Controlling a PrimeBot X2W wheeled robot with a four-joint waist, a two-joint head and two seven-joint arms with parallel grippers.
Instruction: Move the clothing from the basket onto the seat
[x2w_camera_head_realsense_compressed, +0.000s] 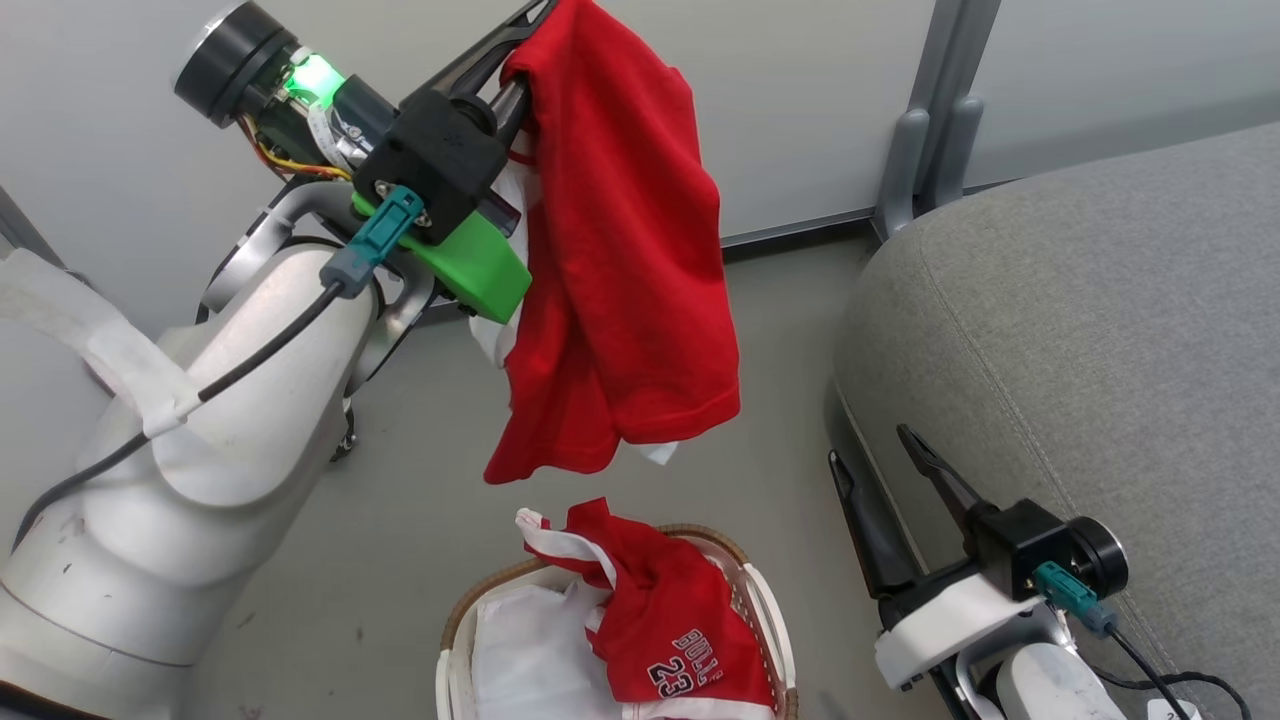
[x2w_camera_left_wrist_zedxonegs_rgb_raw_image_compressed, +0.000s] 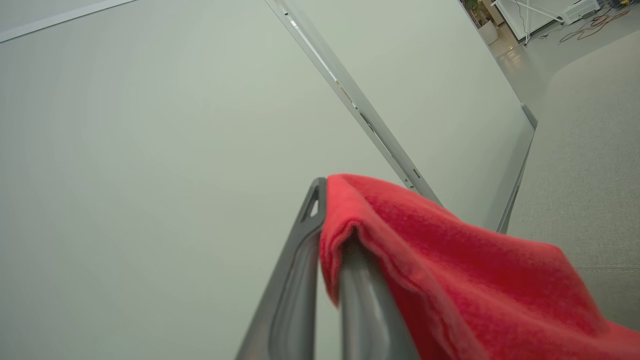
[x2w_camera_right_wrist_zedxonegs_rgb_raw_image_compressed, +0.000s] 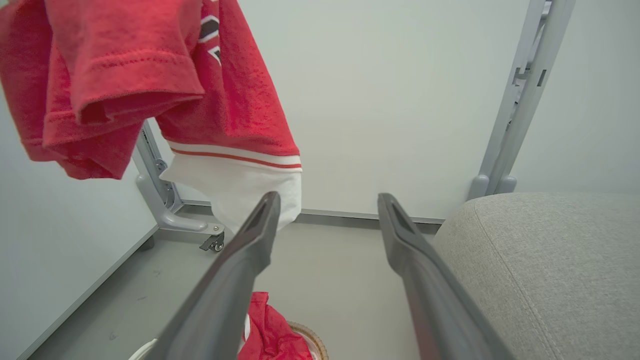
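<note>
Left pincer (x2w_camera_left_wrist_zedxonegs_rgb_raw_image_compressed: 324, 205): fingers pressed together on 1 red garment (x2w_camera_head_realsense_compressed: 620, 250), soft knit with white trim, hanging limp above the floor (x2w_camera_head_realsense_compressed: 780, 330). Right pincer (x2w_camera_head_realsense_compressed: 870, 447): spread wide, empty, just beside the grey woven-fabric seat (x2w_camera_head_realsense_compressed: 1080, 330). 2nd red garment (x2w_camera_head_realsense_compressed: 670, 620), printed "23", lies crumpled in the oval, woven-rimmed basket (x2w_camera_head_realsense_compressed: 480, 592) on the white liner cloth (x2w_camera_head_realsense_compressed: 530, 650).

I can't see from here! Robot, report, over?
Left gripper shut on red garment, held high. Right gripper open, empty. Bulls 23 garment in basket. Seat beside right gripper.

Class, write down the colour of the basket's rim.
The basket rim is woven brown; the head view shows it best.
</note>
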